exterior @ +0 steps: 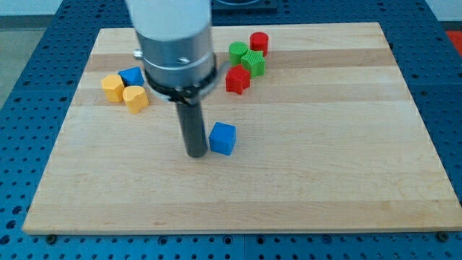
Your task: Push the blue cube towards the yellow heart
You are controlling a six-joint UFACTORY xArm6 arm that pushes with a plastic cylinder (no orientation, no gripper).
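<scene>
The blue cube point(222, 138) lies near the middle of the wooden board point(303, 188). My tip point(196, 153) stands just to the cube's left, very close to it or touching its left side. The yellow heart point(135, 98) lies at the view's upper left, well left of and above the cube. The rod hangs from the wide grey arm end that fills the view's top centre.
A yellow block point(112, 87) and a blue block point(131, 76) lie right beside the heart. A red star-like block point(237, 79), a green block point(253, 62), a green cylinder point(237, 50) and a red cylinder point(259, 42) cluster at the top centre.
</scene>
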